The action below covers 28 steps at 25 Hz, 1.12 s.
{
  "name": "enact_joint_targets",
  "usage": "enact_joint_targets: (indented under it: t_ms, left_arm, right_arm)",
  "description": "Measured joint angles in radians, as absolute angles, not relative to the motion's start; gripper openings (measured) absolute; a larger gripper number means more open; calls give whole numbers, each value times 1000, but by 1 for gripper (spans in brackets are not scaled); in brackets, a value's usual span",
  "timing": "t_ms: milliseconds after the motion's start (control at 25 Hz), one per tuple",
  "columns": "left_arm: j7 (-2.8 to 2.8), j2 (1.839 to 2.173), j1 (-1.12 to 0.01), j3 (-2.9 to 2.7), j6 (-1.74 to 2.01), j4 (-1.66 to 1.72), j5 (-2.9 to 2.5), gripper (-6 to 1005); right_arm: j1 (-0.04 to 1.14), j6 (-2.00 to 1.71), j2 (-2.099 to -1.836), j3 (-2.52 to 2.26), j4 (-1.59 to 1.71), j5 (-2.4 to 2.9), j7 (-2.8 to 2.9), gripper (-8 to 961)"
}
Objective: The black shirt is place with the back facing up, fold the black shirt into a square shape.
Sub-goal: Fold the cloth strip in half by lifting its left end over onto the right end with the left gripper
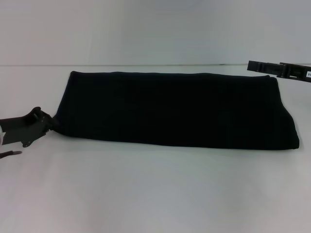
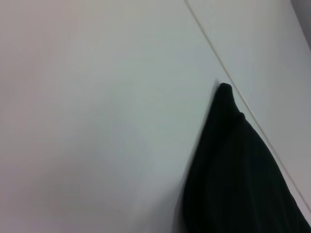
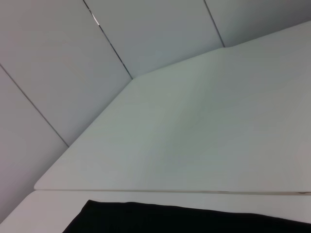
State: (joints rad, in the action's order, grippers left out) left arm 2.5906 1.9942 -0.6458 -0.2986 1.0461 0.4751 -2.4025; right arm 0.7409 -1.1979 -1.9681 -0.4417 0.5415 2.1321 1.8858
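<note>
The black shirt [image 1: 175,109] lies on the white table [image 1: 146,194] as a long flat band running left to right, plain side up, with no lettering showing. My left gripper [image 1: 44,123] sits low at the band's near left corner, touching or almost touching the cloth edge. My right gripper [image 1: 258,67] hovers at the far right, just beyond the shirt's far right corner and apart from it. The left wrist view holds one pointed corner of the shirt [image 2: 238,174]. In the right wrist view an edge and a corner of the shirt [image 3: 194,221] appear.
Bare white table surrounds the shirt, with a wide strip in front of it. A seam between table panels [image 3: 170,191] runs along behind the shirt. Pale wall panels [image 3: 73,58] stand beyond the table's far edge.
</note>
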Motion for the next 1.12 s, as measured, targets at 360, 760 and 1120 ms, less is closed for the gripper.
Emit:
enact_joint_targets:
  t_ms: [360,760,1120]
  left_arm:
    - [2313,1988,-620,-297,1087,551,-2410,28]
    - [2167,1987,-500,-292,1114,748,-2405,28]
    - [2074,1981,-475,-279,1100,794,-2409,28]
  right_arm:
    - [738,-1173,-1993,-445,541,2104,1876,887]
    - [734,-1148,-2005,-450,535,2041,1875,884]
    - [744,-1110,-2005,-451,537,2040,1857,882]
